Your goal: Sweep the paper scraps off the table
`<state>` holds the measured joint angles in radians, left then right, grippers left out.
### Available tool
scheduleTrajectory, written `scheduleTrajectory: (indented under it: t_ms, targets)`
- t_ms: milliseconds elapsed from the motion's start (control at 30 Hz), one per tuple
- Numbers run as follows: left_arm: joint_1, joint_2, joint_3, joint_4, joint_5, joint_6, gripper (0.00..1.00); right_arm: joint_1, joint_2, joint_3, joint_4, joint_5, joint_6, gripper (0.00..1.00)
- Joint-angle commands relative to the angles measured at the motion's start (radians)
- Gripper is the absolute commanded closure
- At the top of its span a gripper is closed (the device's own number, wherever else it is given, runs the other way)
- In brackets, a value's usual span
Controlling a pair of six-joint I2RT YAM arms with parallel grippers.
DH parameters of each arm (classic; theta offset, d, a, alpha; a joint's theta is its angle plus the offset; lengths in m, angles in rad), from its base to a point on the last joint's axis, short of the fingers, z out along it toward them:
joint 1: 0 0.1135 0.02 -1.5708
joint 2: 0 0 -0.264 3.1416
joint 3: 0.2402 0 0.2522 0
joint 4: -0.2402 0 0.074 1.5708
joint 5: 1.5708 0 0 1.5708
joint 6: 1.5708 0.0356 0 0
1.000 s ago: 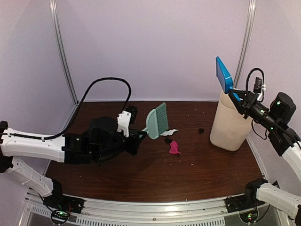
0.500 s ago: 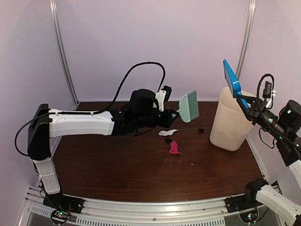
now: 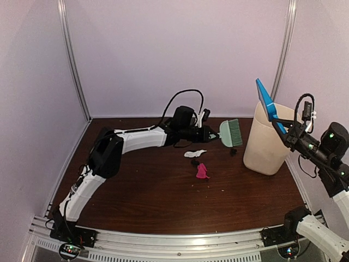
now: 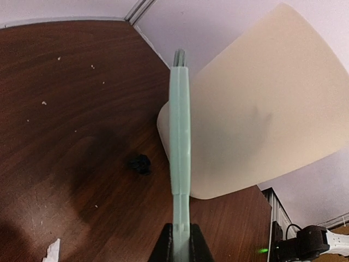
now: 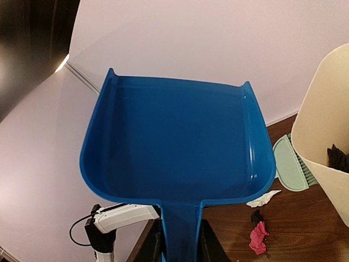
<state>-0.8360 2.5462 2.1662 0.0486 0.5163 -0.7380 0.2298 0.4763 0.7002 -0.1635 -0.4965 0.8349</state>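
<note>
Table (image 3: 152, 202): dark wood filling the lower half of the top view, with pale crumbs speckled across it.
Bin (image 3: 264, 147): cream, standing at the right side of the table; the right wrist view catches dark scraps (image 5: 338, 158) lying inside.
Dustpan (image 3: 265, 101): blue, up at the bin's top edge in the upper right and tipped steeply, with its handle pinched tight in the right claw (image 3: 286, 134).
Brush (image 3: 232, 132): mint green, hanging just left of the bin at centre-right and seen edge-on from the left wrist; the left claw (image 3: 212, 134) is clamped on its handle.
Pink scrap (image 3: 202, 171): on the wood at mid-frame, well clear of the brush.
White scrap (image 3: 194, 154): just above the pink one, down-left of the brush.
Black scrap (image 3: 194, 162): tucked between white and pink.
Second black scrap (image 3: 233, 152): and there it is, on the wood below the brush head, near the bin's foot.
</note>
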Motion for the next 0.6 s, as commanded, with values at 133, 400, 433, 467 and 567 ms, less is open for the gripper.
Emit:
scheduleTrajectory:
  t_ms: [133, 400, 433, 467, 567]
  targets:
    - [0.031, 0.169, 0.147, 0.094, 0.114, -0.151, 1.00, 0.008, -0.017, -0.054, 0.022, 0.005, -0.011, 1.00]
    - [0.032, 0.182, 0.156, -0.006, 0.002, -0.146, 1.00, 0.008, -0.021, -0.077, 0.031, 0.004, 0.004, 1.00]
    - [0.032, 0.177, 0.154, -0.035, -0.027, -0.139, 1.00, 0.008, -0.024, -0.076, 0.029, 0.004, 0.004, 1.00]
    - [0.033, 0.169, 0.149, -0.073, -0.055, -0.133, 1.00, 0.009, -0.026, -0.076, 0.026, 0.005, 0.006, 1.00]
    - [0.043, 0.134, 0.088, -0.117, -0.104, -0.130, 1.00, 0.009, -0.035, -0.069, 0.010, 0.011, 0.003, 1.00]
